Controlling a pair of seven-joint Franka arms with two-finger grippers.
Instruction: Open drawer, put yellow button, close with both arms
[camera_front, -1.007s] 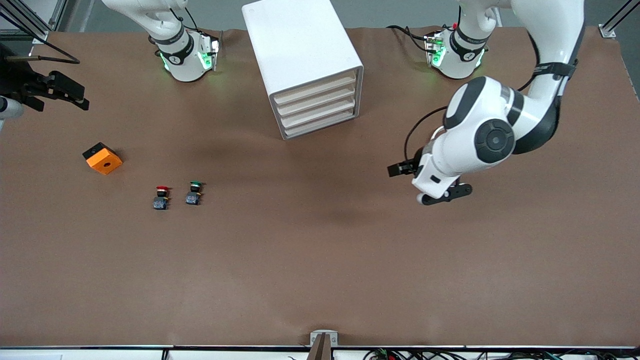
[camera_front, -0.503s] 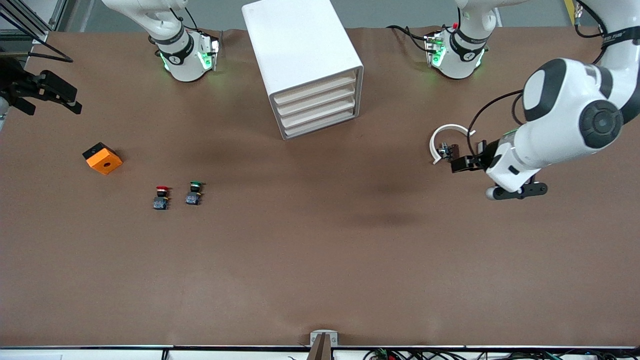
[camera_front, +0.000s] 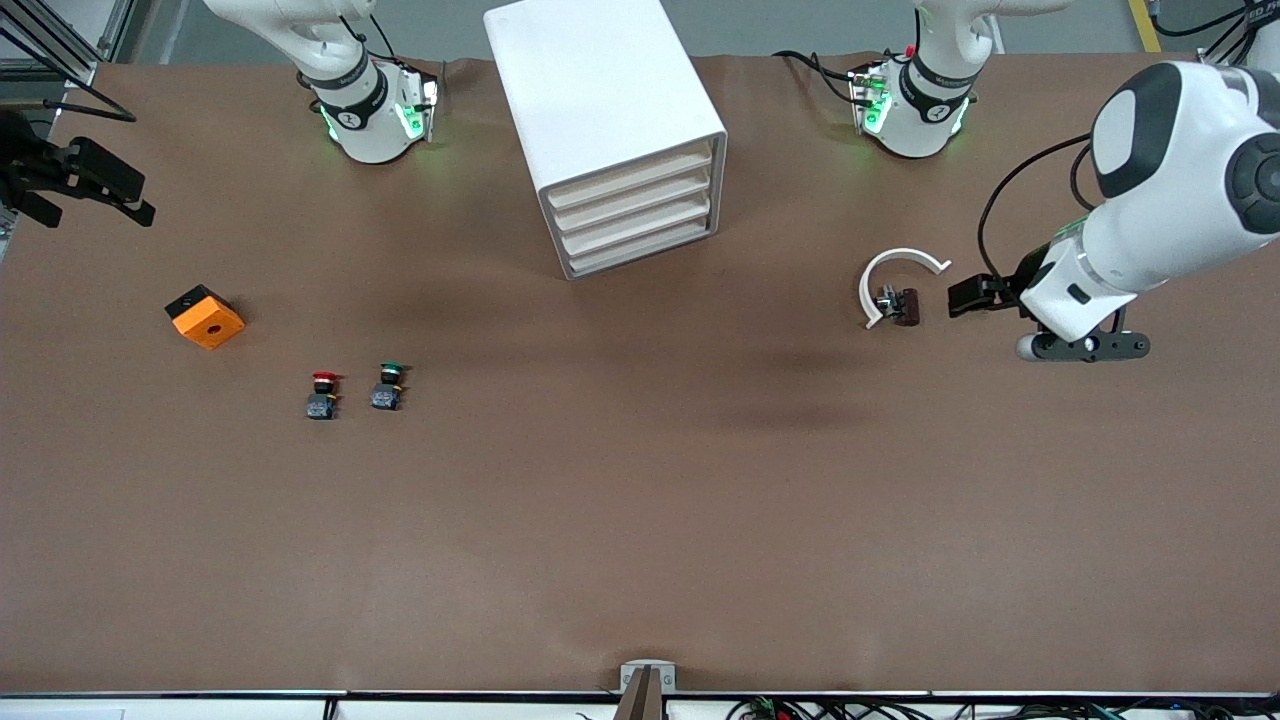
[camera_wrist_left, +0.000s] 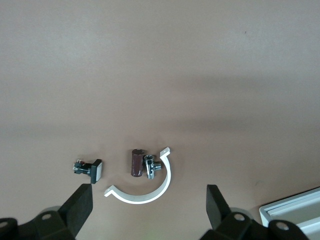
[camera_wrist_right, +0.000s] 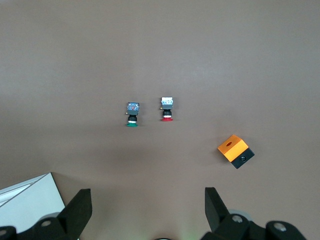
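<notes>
Since the earlier frames, the left arm has swung away from the cabinet (camera_front: 600, 90) toward its own end of the worktop (camera_front: 640, 500), uncovering a white curved clamp (camera_wrist_left: 135, 201). The right gripper (camera_wrist_right: 147, 197) has drifted slightly closer to the worktop's edge at the right arm's end.

1. Left gripper (camera_wrist_left: 148, 192): we see its fingers spread wide and holding nothing. It hangs over the worktop just beside the clamp, on the side toward the left arm's end.
2. Within the clamp's curve lie a brown cylinder (camera_wrist_left: 135, 162) and a small metal fitting (camera_wrist_left: 151, 165), touching each other. Just beside the clamp lies a small black part with a pale face (camera_wrist_left: 90, 169); we cannot tell what it is.
3. Right gripper: fingers spread wide, holding nothing, up over the edge of the worktop at the right arm's end.
4. Drawer (camera_front: 630, 180): it is the highest of three in the cabinet, which stands between the two arm bases. All three fronts sit flush.
5. On the worktop toward the right arm's end, a red button (camera_front: 322, 395) and a green button (camera_front: 388, 387) lie side by side, near each other but apart. An orange block with a black base (camera_front: 205, 316) lies closer to that end, well apart from them.
</notes>
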